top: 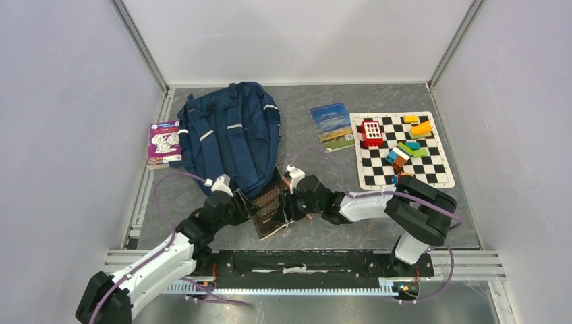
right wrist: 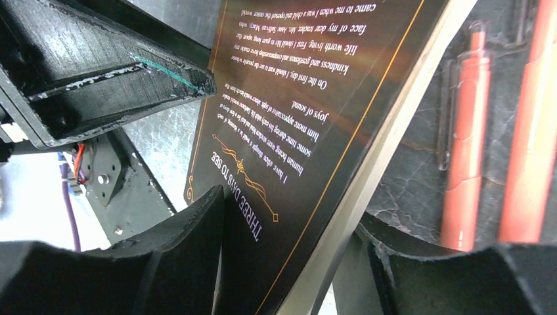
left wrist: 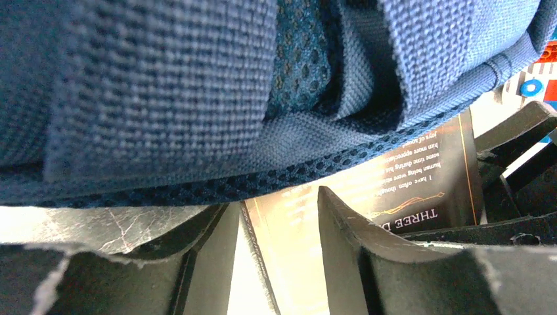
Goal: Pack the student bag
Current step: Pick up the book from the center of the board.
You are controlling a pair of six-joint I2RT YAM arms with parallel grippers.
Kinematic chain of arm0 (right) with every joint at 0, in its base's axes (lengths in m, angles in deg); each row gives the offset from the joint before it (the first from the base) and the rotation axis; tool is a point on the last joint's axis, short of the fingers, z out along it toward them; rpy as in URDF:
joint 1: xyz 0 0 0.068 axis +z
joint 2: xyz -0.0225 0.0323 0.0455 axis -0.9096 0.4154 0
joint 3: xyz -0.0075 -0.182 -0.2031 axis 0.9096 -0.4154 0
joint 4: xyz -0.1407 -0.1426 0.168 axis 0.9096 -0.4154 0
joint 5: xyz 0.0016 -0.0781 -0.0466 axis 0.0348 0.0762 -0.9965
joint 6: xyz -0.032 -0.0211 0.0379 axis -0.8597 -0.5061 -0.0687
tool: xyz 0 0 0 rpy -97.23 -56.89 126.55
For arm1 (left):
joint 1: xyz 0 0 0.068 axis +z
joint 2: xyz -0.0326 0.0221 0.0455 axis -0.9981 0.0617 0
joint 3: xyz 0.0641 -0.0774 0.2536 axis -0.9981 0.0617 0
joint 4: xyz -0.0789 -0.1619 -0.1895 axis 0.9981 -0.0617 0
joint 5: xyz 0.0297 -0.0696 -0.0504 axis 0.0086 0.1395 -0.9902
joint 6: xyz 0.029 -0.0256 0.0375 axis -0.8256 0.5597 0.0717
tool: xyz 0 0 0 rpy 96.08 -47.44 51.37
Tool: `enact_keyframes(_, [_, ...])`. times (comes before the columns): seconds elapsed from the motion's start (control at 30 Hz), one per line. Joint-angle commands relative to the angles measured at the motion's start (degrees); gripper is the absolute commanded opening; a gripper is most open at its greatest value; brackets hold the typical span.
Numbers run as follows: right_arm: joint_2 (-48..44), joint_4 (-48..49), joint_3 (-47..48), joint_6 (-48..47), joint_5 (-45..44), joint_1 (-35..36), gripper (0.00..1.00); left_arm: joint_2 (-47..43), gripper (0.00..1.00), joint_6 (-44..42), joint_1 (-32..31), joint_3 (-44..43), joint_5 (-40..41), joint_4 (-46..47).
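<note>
The student bag [top: 229,135] lies flat at the back left, navy with grey strips, straps facing up. Its fabric fills the top of the left wrist view [left wrist: 197,85]. A dark book [top: 270,202] with gold lettering is tilted just in front of the bag's near edge. My left gripper [top: 247,206] is part open at the book's left edge [left wrist: 289,223], right under the bag's hem. My right gripper [top: 289,202] is closing on the book's right side [right wrist: 295,131], one finger on the cover, the other under the pages.
Two orange-red pens [right wrist: 467,138] lie on the table beside the book. A purple booklet [top: 164,143] lies left of the bag. A blue-green book [top: 331,126] and a chequered mat [top: 432,172] with coloured bricks lie at the back right.
</note>
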Motion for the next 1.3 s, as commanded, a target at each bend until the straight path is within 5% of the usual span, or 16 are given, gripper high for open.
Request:
enact_keyframes(0.0, [2.3,0.8,0.2,3.8,4.2,4.0,0.53,-1.5,0.52,-0.7,-0.9,1.3,-4.6,-4.8])
enact_keyframes(0.23, [-5.8,-1.4,-1.5,5.3,-0.5,3.9,0.02,-9.2,0.65,-5.9,-0.9,-5.2,0.7,-12.9])
enact_keyframes(0.47, [-17.5,-4.9,-2.8,6.1,-7.6,3.9,0.0,-8.7,0.78,-18.1,-0.9,-19.4,6.7,-18.5])
enact_keyframes(0.6, [-20.7,-6.2,-3.6,5.5,-10.1,3.9,0.0,-3.6,0.81,-21.6,-0.9,-24.1,6.7,-16.7])
enact_keyframes(0.77, [-20.1,-7.6,-5.3,4.8,-11.8,3.9,0.0,3.7,0.87,-20.7,-0.9,-28.9,8.7,-25.1])
enact_keyframes(1.0, [-14.9,-2.7,-8.0,5.3,-10.6,4.7,0.42,-2.1,0.96,-9.1,-0.9,-16.5,4.1,-20.7])
enact_keyframes(1.27, [-8.5,2.0,-6.8,6.1,-9.0,6.4,0.73,-9.1,1.0,-1.9,-0.9,-8.2,6.9,-22.9])
